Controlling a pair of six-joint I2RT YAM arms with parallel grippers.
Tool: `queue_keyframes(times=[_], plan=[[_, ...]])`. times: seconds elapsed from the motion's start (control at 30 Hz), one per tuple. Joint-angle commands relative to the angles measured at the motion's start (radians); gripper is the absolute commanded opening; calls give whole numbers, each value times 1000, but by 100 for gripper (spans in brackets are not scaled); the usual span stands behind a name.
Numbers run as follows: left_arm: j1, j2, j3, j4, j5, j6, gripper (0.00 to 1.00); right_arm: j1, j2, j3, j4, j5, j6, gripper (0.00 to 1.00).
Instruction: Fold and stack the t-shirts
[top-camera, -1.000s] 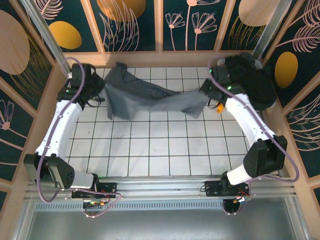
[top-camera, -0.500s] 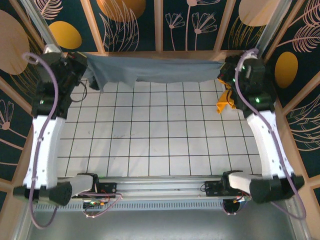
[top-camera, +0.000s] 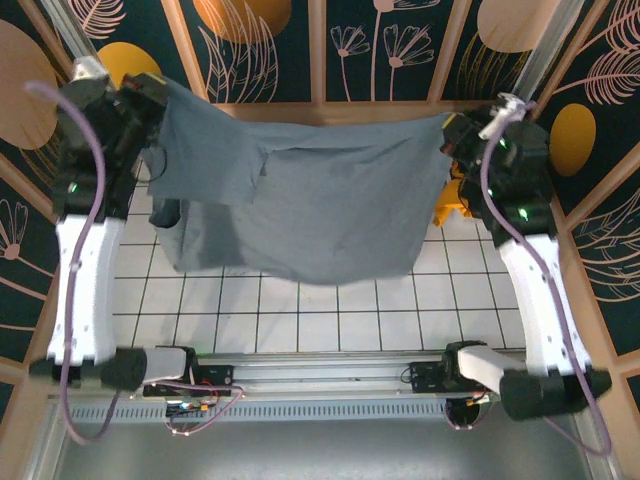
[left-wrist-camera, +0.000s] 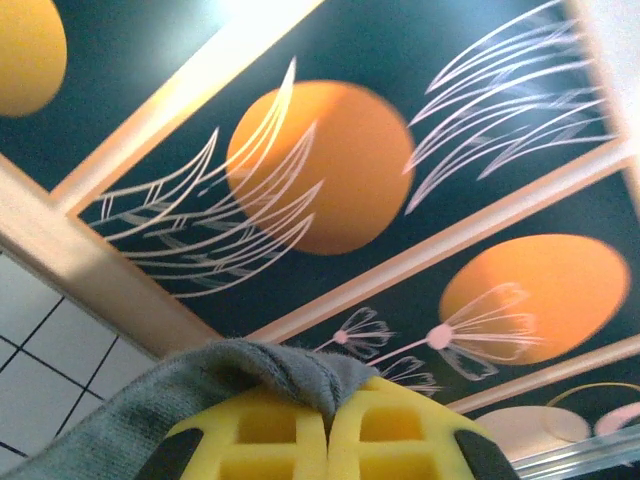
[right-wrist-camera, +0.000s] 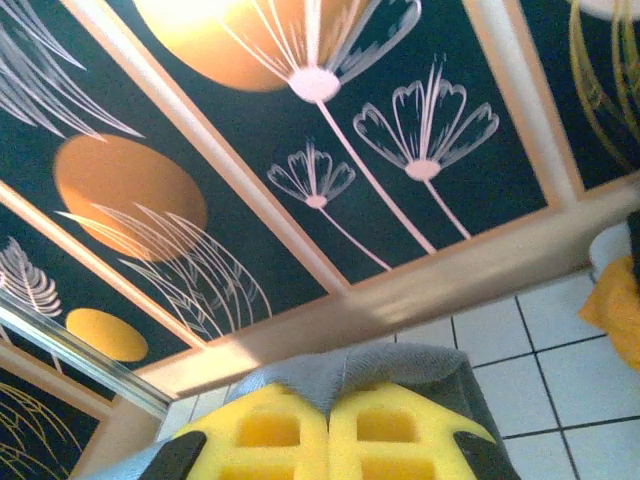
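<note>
Two corners pinched, t-shirt (top-camera: 320, 215) slung between left fingers (left-wrist-camera: 262, 442), right fingers (right-wrist-camera: 268, 437)

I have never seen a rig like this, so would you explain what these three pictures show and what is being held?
The left arm and right arm are robots bolted at the near edge of a tiled table. One picture looks down from a fixed camera above and behind; the other two come from cameras on each wrist. The left end effector and right end effector are each shut on the grey-blue t-shirt, stretched in the air between them. A yellow-orange cloth lies by the right arm.
</note>
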Motion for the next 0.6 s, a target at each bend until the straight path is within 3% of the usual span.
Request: queue_keyframes(times=[0.0,0.23,0.4,0.5,0.57], plan=[[28,144,80,9,91,2,0,-27,128,82,86,-67,40,0],[126,461,466,-1,293,47,0,-72,342,313,77,-72,56,0],[226,582,765,-2,409,-32,0,-102,382,468,16,-57,57,0],[238,515,739,76,442,-57,0,-121,346,502,-8,-47,54,0],[238,418,636,87,433,-31,0,-131,302,488,-27,-33,49,0]])
